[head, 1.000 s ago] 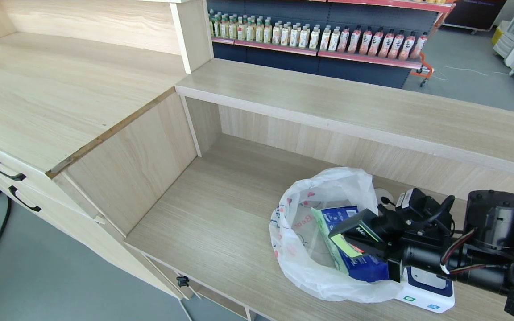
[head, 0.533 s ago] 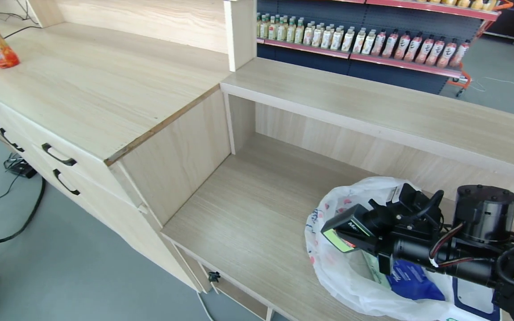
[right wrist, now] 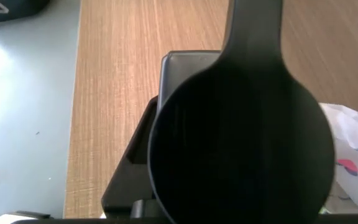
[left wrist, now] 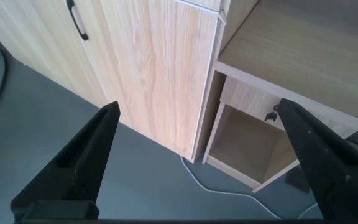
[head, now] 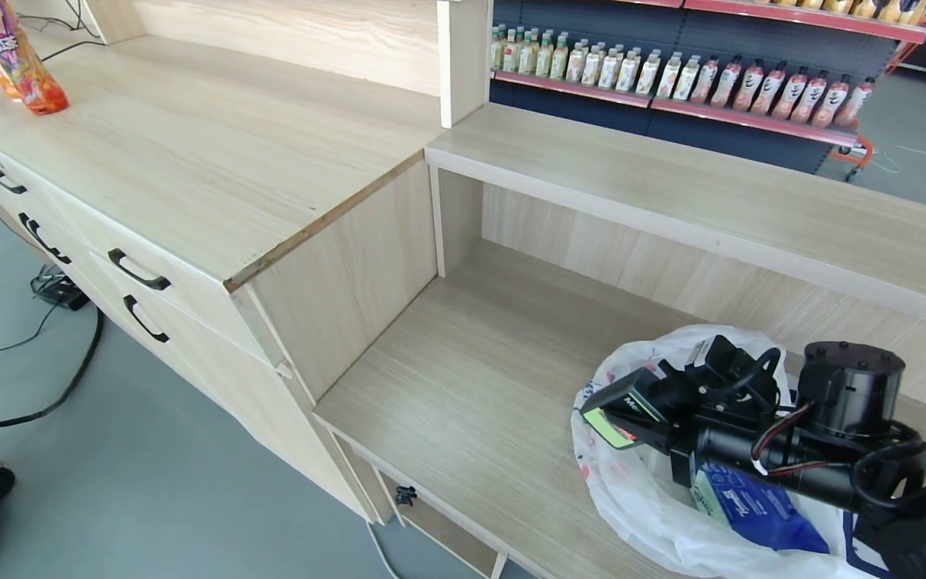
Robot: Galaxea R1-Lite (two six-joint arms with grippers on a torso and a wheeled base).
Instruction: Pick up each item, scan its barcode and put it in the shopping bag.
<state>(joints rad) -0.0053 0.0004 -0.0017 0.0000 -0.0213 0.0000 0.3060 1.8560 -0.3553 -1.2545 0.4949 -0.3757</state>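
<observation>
A white plastic shopping bag (head: 632,490) lies open on the lower counter (head: 479,378) at the right. A blue pack (head: 752,508) lies inside it. My right gripper (head: 676,402) hangs over the bag's near-left rim, shut on a black barcode scanner (head: 620,406) with a green-yellow front; the scanner's dark handle (right wrist: 241,124) stands close before the right wrist camera. An orange snack bag (head: 17,60) stands on the upper counter at the far left. My left gripper (left wrist: 197,109) is open, with nothing between its fingers, low over the grey floor beside the cabinet.
The upper counter (head: 214,161) has drawers with black handles (head: 137,273) on its front. A raised ledge (head: 712,201) runs behind the lower counter. Cables (head: 37,354) lie on the floor at the left. Shelves of bottles (head: 672,76) stand far behind.
The head camera has swung left, so the whole picture has shifted right and the snack bag has come into view. The scanner now sits nearer the bag's left rim.
</observation>
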